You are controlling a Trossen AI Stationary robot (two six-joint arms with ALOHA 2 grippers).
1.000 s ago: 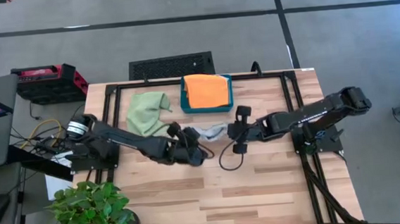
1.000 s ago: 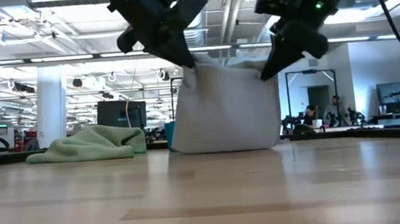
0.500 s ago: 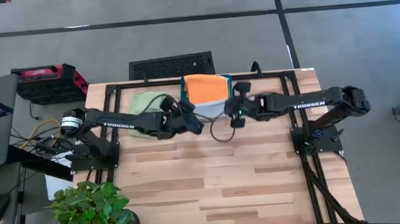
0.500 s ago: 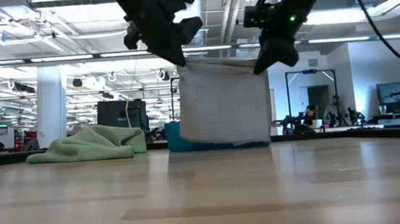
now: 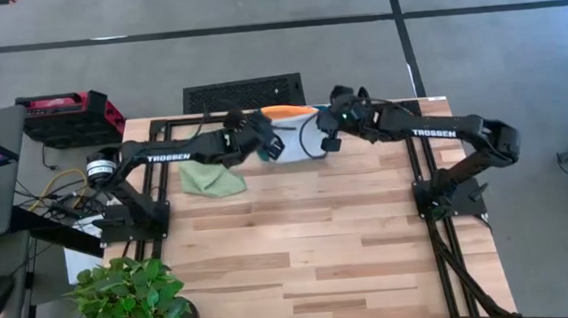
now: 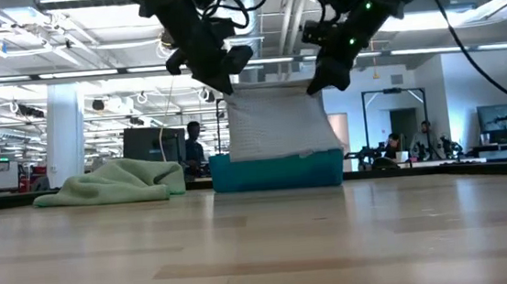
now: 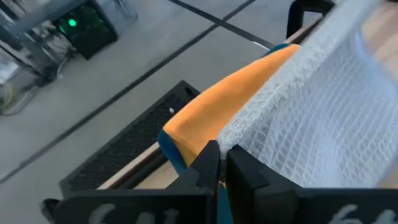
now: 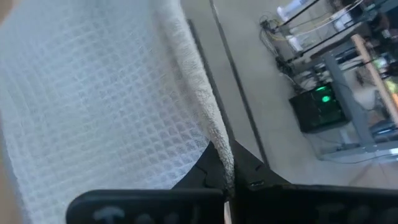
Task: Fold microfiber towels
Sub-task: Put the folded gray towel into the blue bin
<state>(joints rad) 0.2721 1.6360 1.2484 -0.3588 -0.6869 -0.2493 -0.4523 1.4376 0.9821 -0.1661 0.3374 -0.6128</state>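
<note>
**Two grips, one grey towel over the tray**

Left of the tray, the green towel [image 5: 208, 177] lies crumpled. My left gripper [image 6: 221, 82] and right gripper [image 6: 317, 81], jaws pinched on the grey towel [image 6: 280, 126], hang it taut above the teal tray [image 6: 277, 171], likely for stacking on the orange towel [image 5: 289, 111].
</note>
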